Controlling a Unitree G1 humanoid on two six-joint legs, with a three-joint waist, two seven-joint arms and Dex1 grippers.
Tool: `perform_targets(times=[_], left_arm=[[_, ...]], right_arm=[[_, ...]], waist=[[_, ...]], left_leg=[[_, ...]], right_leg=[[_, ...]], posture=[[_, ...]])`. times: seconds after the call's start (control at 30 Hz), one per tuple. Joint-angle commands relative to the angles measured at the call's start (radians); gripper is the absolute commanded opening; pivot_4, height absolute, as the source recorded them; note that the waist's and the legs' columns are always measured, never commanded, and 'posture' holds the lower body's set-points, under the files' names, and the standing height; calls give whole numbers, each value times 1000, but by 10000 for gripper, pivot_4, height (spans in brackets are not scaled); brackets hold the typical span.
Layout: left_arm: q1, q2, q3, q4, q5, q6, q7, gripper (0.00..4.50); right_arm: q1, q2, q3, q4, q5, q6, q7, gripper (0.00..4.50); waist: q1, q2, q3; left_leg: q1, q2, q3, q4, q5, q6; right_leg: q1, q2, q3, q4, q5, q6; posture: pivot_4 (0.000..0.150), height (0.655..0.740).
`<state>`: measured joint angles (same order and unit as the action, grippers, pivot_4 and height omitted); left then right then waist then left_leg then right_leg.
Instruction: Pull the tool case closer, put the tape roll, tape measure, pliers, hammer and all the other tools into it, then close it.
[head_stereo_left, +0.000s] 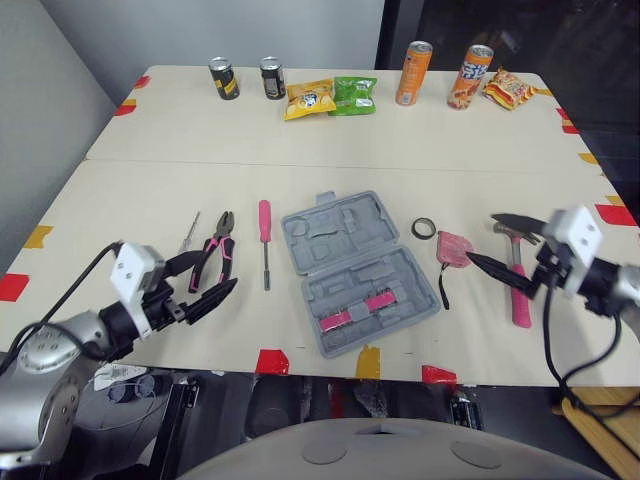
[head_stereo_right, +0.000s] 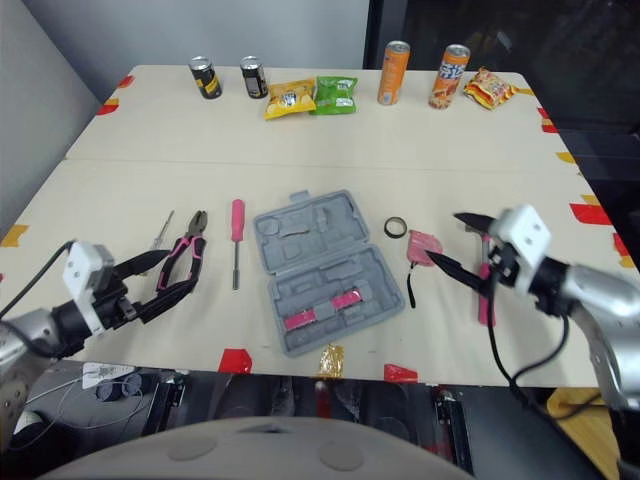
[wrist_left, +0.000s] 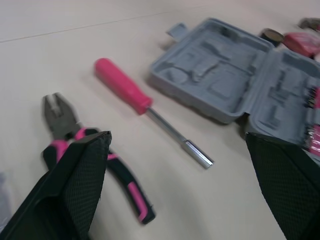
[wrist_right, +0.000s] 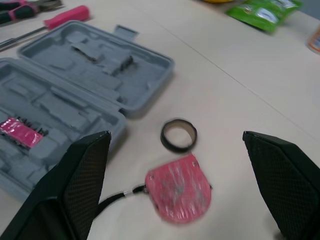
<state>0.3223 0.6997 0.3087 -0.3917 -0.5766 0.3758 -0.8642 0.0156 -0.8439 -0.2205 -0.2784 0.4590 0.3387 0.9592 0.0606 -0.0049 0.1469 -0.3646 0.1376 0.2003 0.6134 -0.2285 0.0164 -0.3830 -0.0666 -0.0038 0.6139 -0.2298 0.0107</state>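
Lying open and flat on the table (head_stereo_left: 300, 150), the grey tool case (head_stereo_left: 360, 270) serves as your landmark. Its two halves are spread, and the half nearer you holds pink pieces (head_stereo_left: 335, 320). Left of the case, in order outward, you find the pink screwdriver (head_stereo_left: 264, 240), the pliers (head_stereo_left: 216, 258) and a slim metal screwdriver (head_stereo_left: 190, 232), each lying apart from the others. Right of the case lie the tape roll (head_stereo_left: 424, 229), just beside it the pink tape measure (head_stereo_left: 454, 248), and beyond that the hammer (head_stereo_left: 520, 300). Your left gripper (head_stereo_left: 212, 280) hangs left of the case, by the pliers' handles, with its two fingers spread wide and holding nothing. Your right gripper (head_stereo_left: 484, 240) hangs right of the case, between the tape measure and the hammer, its fingers likewise wide apart and empty. Beyond the case, along the far table edge, stand four cans (head_stereo_left: 413, 73) and three snack bags (head_stereo_left: 309, 98).
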Motion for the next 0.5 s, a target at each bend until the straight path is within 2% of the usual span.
perform_targets(times=[0.03, 0.17, 0.4, 0.43, 0.47, 0.5], left_arm=[[-42, 17, -64, -5, 16, 23, -23, 45000], [-92, 17, -164, 7, 54, 35, -38, 33888], [-140, -10, -290, 48, 130, 50, -12, 8617], [-144, -15, -299, 55, 138, 52, -4, 5090], [-148, -21, -306, 62, 144, 55, 2, 1605], [-154, -26, -314, 70, 154, 53, 6, 690]], right_arm=[[-128, -42, 124, 67, -49, 40, 77, 39240], [-278, -68, 290, 204, -167, -13, 187, 26298], [-521, 8, 502, 435, -358, -124, 287, 1834], [-543, 20, 518, 460, -374, -133, 293, 0], [-564, 33, 528, 483, -388, -139, 295, 0], [-584, 48, 538, 506, -401, -143, 293, 0]], waist=[[-8, 0, 0], [-12, 0, 0], [-21, 0, 0], [-21, 0, 1], [-20, 0, 1], [-19, 0, 1]], left_leg=[[-1, 0, 0, 0, 0, 0], [-4, 0, 0, 1, 1, -1], [-5, 1, 0, 5, 1, -1], [-5, 1, 0, 6, 1, -1], [-5, 2, 0, 7, 1, -1], [-5, 2, 0, 7, 1, -1]], right_leg=[[0, 0, 0, 0, 0, 0], [-4, 0, -1, 3, -2, -4], [-7, 0, -1, 11, -5, -9], [-7, 0, -1, 13, -5, -9], [-7, 0, -1, 14, -5, -10], [-8, 0, -1, 16, -6, -10]], posture=[[1500, 7400], [1500, 7400], [1500, 7400], [1500, 7400], [1500, 7400], [1500, 7400]])
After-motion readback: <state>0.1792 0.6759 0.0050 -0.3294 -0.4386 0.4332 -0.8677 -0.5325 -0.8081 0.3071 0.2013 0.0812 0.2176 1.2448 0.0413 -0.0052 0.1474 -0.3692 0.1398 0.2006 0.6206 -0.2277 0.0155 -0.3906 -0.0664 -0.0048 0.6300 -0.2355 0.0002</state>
